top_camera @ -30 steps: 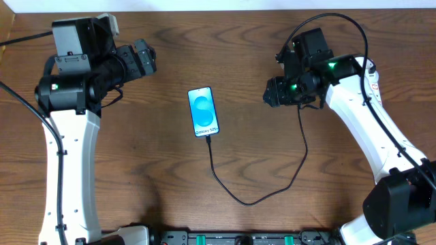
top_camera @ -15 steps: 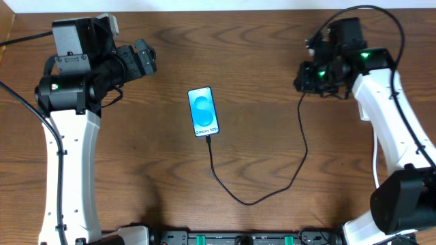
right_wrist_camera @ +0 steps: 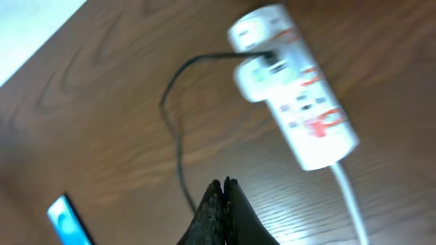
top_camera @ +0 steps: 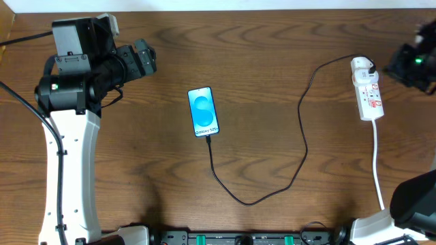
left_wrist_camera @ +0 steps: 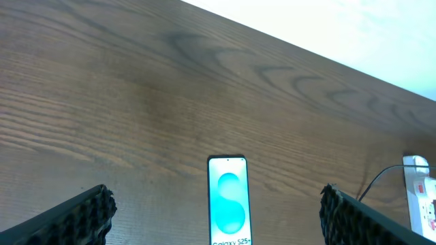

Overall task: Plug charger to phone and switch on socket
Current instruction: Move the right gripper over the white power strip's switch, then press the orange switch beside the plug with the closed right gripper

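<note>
The table (top_camera: pixel 136 170) is dark brown wood with plain grain and a soft, low sheen. The phone (top_camera: pixel 204 111) has a glossy screen, the socket (top_camera: pixel 368 92) is smooth white plastic, and the charger (top_camera: pixel 303 146) cable looks matt black. The pads (left_wrist_camera: pixel 75 218) on the left gripper (left_wrist_camera: pixel 216 214) look black and roughly ribbed.

Dark wood-grain table (top_camera: pixel 272 54), a bright white strip (top_camera: pixel 204 5) beyond its far edge.
</note>
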Tool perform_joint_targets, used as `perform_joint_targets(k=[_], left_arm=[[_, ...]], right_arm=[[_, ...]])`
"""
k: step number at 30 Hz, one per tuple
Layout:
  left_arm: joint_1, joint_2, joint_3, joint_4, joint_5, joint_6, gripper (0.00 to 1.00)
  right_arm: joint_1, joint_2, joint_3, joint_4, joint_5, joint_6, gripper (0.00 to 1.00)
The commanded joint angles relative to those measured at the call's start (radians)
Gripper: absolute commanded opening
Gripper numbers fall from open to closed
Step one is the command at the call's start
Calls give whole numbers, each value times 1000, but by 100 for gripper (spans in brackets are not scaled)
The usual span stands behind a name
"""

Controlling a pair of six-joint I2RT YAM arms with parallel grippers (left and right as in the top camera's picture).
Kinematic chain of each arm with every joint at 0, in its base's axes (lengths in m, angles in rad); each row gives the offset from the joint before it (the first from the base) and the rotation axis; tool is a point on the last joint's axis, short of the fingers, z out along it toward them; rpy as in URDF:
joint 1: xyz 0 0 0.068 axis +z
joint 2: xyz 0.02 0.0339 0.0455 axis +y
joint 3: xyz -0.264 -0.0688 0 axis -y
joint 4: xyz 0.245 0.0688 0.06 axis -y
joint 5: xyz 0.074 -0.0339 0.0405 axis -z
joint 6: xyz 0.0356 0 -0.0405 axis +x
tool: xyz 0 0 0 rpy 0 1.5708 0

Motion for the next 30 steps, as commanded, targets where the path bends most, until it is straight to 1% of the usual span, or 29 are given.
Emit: perform_joint_targets(k=[1,6,14,21,30], left_arm=[[5,-7,1,-2,-7,-1,98],[5,-7,1,-2,-7,-1,97],[5,-7,1,-2,-7,-1,98],[5,-7,1,-2,-7,-1,97],[5,-7,1,-2,-7,-1,98]], right_arm=[[-43,50,23,21,5,1,1],[-70,158,22,68,-3,35,1],[-85,328,22,112,-30,14,1],[-122,421,22,158,-136,-69,1],[-127,494,21,237,-153,-77,1]])
